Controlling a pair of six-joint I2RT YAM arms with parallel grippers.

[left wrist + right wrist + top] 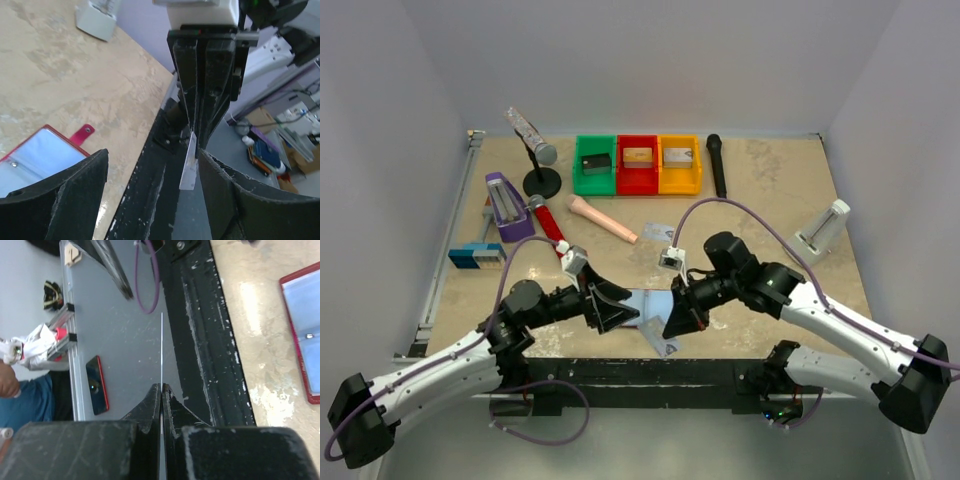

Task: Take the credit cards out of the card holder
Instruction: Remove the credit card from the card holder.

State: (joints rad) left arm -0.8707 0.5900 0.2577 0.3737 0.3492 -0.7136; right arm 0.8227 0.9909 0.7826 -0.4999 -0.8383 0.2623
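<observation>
The card holder (646, 300) lies open on the table between my two grippers, pale blue pockets up, and its red rim and tab (82, 134) show in the left wrist view. My right gripper (673, 328) is shut on one pale credit card (189, 167), which hangs over the table's near edge. The right wrist view shows this card edge-on (161, 347), sticking out past the closed fingertips (156, 390). My left gripper (152, 156) stands open just left of it; the card is close to its right finger, not gripped. Another card (658, 231) lies flat farther back.
Green (595, 165), red (638, 166) and yellow (680, 165) bins with blocks line the back. A black microphone (717, 165), red microphone (548, 222), mic stand (541, 165), purple object (506, 205), peach handle (602, 218) and white stand (823, 230) surround the middle. A black rail (640, 370) runs along the near edge.
</observation>
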